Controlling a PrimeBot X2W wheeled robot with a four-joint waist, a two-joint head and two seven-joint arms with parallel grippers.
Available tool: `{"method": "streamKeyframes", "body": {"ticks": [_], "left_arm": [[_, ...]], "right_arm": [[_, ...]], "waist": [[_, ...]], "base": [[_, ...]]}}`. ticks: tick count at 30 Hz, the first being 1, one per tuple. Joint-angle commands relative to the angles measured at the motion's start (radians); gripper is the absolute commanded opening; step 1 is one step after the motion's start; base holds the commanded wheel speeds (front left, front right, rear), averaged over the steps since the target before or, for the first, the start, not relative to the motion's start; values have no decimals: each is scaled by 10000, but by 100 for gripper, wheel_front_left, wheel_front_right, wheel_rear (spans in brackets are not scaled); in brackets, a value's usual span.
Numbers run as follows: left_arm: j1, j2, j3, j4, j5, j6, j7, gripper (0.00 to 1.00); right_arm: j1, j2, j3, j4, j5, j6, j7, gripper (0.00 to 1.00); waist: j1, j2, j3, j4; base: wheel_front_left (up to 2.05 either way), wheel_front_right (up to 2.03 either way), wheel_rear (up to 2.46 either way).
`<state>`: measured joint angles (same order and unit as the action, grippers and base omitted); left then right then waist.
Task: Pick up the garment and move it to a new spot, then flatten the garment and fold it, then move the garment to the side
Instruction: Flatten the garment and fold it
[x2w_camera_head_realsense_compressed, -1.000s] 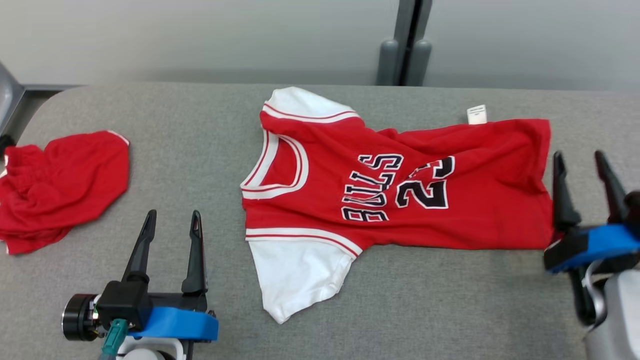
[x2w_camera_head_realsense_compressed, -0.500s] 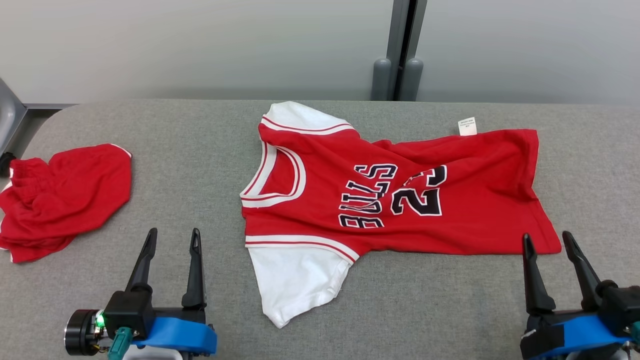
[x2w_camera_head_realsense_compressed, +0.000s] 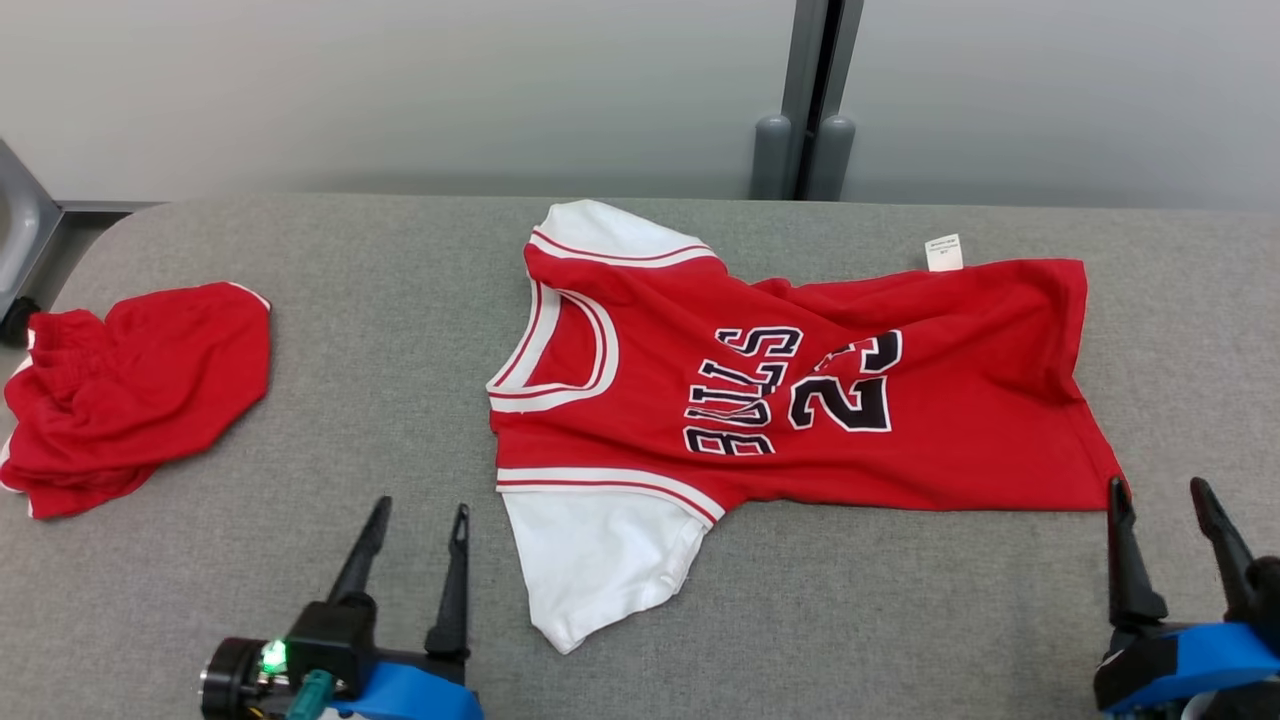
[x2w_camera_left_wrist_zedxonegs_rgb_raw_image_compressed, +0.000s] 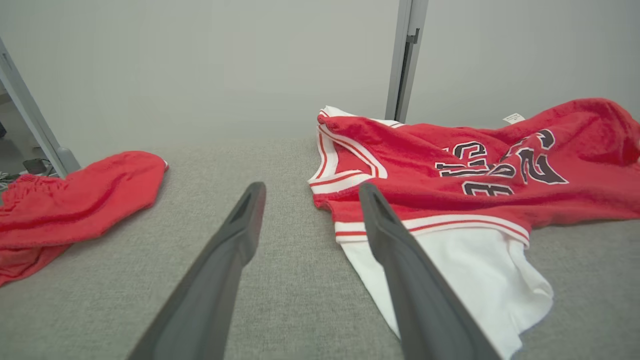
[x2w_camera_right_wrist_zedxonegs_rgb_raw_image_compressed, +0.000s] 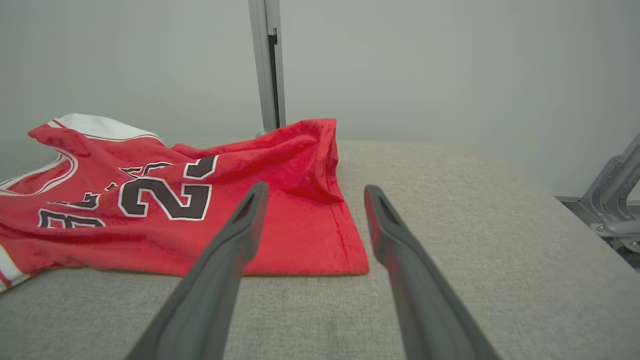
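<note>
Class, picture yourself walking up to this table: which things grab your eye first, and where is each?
The red Bulls jersey with white sleeves stands out at once, spread wrinkled across the middle of the grey table. A crumpled pair of red shorts lies at the table's left end. Nearest the camera, the left gripper and right gripper stand open and empty at the jersey's two ends.
</note>
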<state>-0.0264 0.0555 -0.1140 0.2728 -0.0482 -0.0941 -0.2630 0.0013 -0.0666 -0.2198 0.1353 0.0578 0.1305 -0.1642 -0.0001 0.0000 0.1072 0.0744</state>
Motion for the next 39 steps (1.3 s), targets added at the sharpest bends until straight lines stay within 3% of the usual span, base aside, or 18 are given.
{"method": "streamKeyframes", "body": {"ticks": [1, 20, 34, 35, 36, 38, 39], "left_arm": [[12, -5, -161, 172, -40, -52, -26, 100], [-418, 24, -2561, 2555, -841, -382, 46, 100], [-1611, -22, -3884, 3467, -2468, -370, 59, 100], [-1669, -26, -3905, 3534, -2628, -368, 53, 100], [-1724, -28, -3936, 3608, -2792, -362, 48, 61], [-1881, -32, -3999, 3695, -3060, -363, 36, 0], [-1978, -38, -4011, 3713, -3314, -363, 21, 0]], "right_arm": [[-227, -127, -161, 202, -54, 5, 62, 100], [-2855, -781, -720, 4688, -422, 5, -525, 100], [-4488, -1032, -625, 7655, -426, 5, -878, 100], [-4526, -1001, -597, 7818, -377, 5, -881, 67], [-4565, -963, -555, 7949, -295, 5, -893, 3], [-4552, -947, -488, 8081, -219, 5, -922, 0], [-4449, -954, -473, 7988, -76, 4, -961, 0]], "waist": [[1, 0, 55, 39], [1, 0, 912, 184], [1, 0, 1394, 316], [1, 0, 1405, 327], [1, 0, 1407, 340], [1, 0, 1395, 347], [1, 0, 1342, 345]], "base": [[0, 0, 0], [0, 0, 0], [0, 0, 0], [0, 0, 0], [0, 0, 0], [0, 0, 0], [0, 0, 0]]}}
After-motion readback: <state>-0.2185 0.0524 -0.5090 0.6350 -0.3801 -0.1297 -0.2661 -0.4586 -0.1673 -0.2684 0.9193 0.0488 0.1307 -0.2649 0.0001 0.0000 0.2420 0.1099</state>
